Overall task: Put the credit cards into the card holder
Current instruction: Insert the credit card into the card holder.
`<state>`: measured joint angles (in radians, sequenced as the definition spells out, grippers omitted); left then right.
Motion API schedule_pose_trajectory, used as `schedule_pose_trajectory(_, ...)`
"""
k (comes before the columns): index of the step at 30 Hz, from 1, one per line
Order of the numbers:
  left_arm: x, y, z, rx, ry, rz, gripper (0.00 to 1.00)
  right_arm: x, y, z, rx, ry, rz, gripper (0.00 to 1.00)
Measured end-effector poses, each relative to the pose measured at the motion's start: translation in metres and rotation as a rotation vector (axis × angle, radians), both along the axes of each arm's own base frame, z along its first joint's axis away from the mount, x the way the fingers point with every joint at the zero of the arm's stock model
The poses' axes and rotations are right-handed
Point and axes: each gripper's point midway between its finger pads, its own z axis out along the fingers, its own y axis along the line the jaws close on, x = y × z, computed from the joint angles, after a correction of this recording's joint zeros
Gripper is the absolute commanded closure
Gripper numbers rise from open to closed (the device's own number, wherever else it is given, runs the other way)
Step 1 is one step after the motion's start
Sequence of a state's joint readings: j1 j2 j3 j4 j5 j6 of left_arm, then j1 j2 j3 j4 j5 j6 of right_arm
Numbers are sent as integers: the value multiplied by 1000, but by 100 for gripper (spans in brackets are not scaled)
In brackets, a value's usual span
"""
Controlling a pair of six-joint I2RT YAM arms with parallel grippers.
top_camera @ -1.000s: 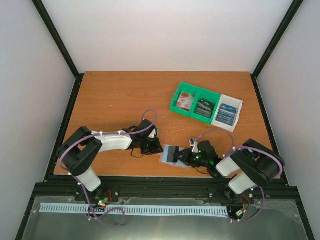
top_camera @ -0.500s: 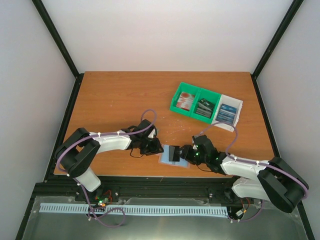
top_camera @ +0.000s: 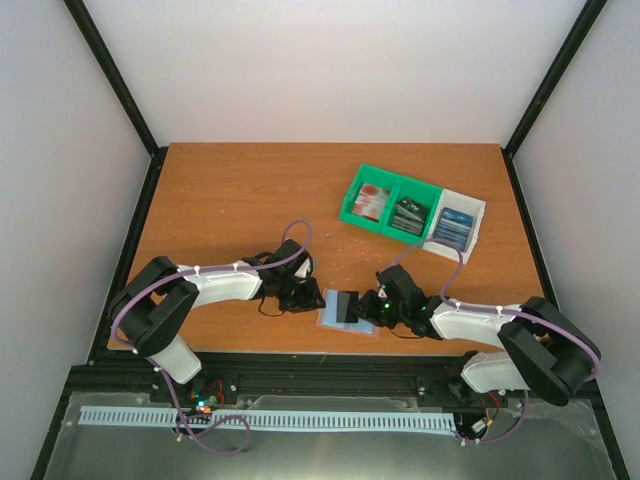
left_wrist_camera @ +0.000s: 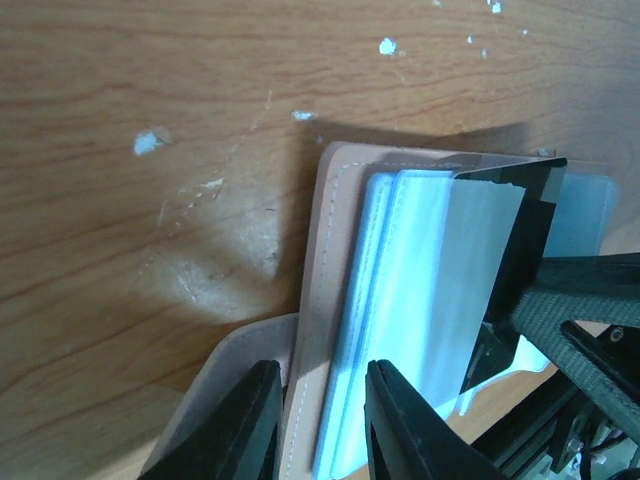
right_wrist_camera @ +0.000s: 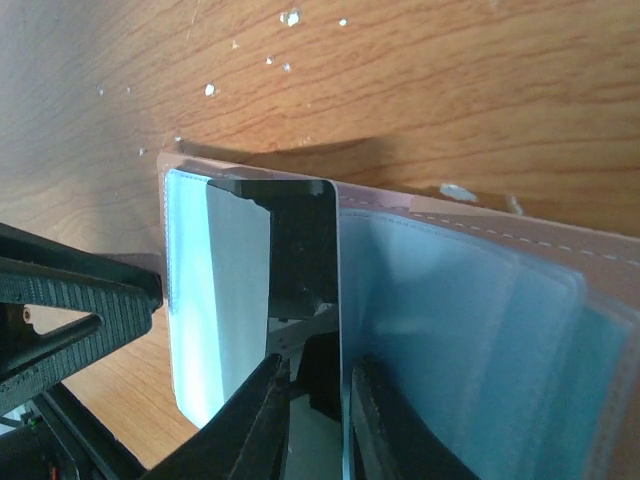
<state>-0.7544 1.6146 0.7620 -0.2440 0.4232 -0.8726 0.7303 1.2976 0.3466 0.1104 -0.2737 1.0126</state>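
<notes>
The card holder (top_camera: pixel 328 314) lies open near the table's front edge, with a tan cover (left_wrist_camera: pixel 330 250) and pale blue sleeves (right_wrist_camera: pixel 470 310). A dark credit card (top_camera: pixel 347 304) stands tilted over its sleeves (left_wrist_camera: pixel 500 250) (right_wrist_camera: pixel 300 240). My left gripper (top_camera: pixel 308 298) (left_wrist_camera: pixel 322 425) is shut on the holder's left edge, cover and sleeves between its fingers. My right gripper (top_camera: pixel 370 308) (right_wrist_camera: pixel 318 425) is narrowly open around the card's near end. The card leans on the right finger, with a gap to the left finger.
A green-and-white compartment tray (top_camera: pixel 352 216) stands at the back right. It holds red-and-white cards (top_camera: pixel 373 203), dark cards (top_camera: pixel 408 213) and blue cards (top_camera: pixel 455 228). The table's front edge and the black rail lie close to both grippers.
My right gripper has turned almost in place, with the dark card still over the holder. Its jaws opened wide and then narrowed again. The left arm has barely moved.
</notes>
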Motion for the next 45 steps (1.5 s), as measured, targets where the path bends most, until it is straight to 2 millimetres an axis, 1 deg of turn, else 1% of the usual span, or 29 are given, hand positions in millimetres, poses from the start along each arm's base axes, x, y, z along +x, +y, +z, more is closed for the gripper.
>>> schedule_pose_trajectory(3,-1,-2,1,-11,6,-6,75,1,3,-1,3,2,12,86)
schedule_pose_trajectory(6,-2,-2,2,-15,9,-9,75,-1,6,-2,-1,0,29,93)
schedule_pose_trajectory(11,-2,-3,1,-17,12,-10,75,-5,11,0,12,0,55,97)
schedule_pose_trajectory(19,-2,-4,1,-21,13,-13,75,-9,25,9,79,-6,86,97)
schedule_pose_trajectory(27,-3,-7,0,-29,10,-19,75,-11,31,3,92,24,81,97)
schedule_pose_trajectory(29,-3,-7,0,-29,9,-19,75,-11,31,2,90,26,77,94)
schedule_pose_trajectory(32,-3,-7,0,-29,9,-18,74,-11,31,1,80,18,68,84)
schedule_pose_trajectory(35,-3,-7,0,-29,9,-19,72,-17,29,1,48,8,73,78)
schedule_pose_trajectory(39,-3,-7,2,-30,6,-21,71,-23,25,7,16,-16,72,75)
schedule_pose_trajectory(42,-4,-7,2,-29,8,-22,71,-28,20,8,-15,-22,68,74)
schedule_pose_trajectory(43,-5,-6,2,-29,8,-22,71,-29,18,8,-25,-20,69,75)
schedule_pose_trajectory(45,-6,-6,1,-29,9,-23,73,-32,16,5,-52,-15,68,79)
